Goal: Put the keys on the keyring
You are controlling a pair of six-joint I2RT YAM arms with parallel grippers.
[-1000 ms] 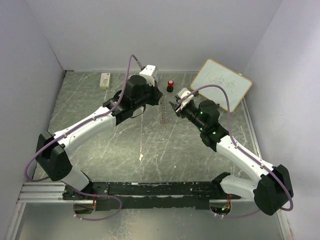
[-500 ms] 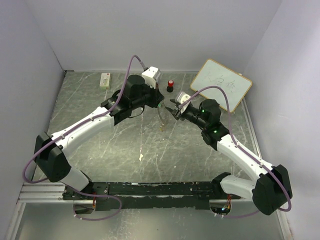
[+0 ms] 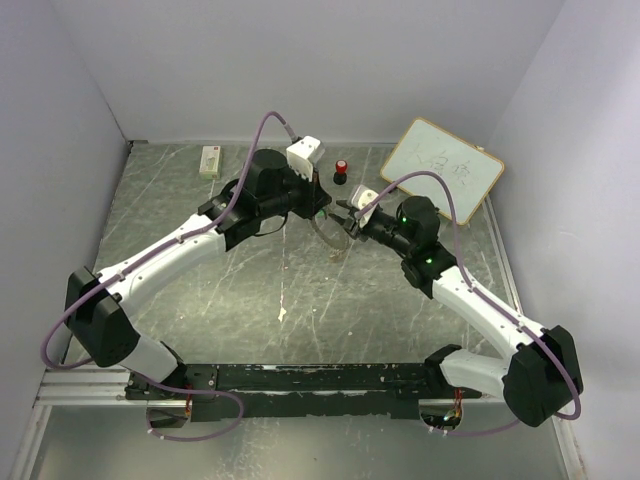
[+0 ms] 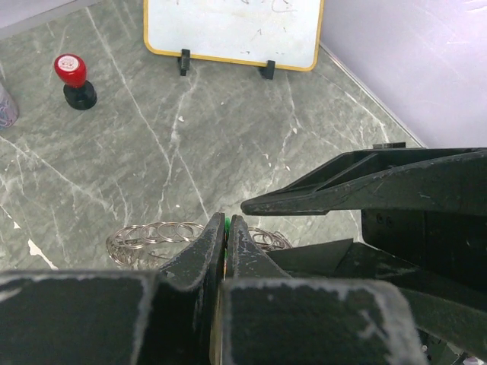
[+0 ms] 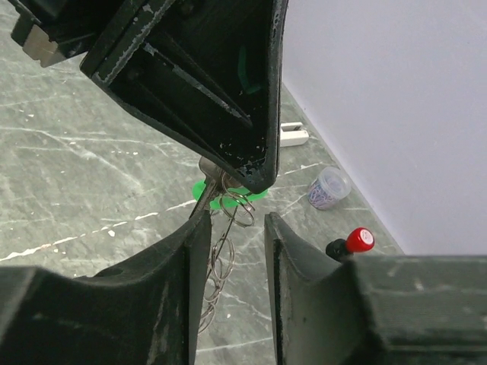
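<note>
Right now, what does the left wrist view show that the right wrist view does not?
Only the left wrist view shows the whiteboard. Only the right wrist view shows the small white box. Both show the red-capped knob, the keyring and the green key pinched in the left end effector.

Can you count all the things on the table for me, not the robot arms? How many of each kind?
green key: 1
keyring: 1
red-capped knob: 1
whiteboard: 1
small cup: 1
white box: 1
Total: 6
No second key shows clearly in these views.
</note>
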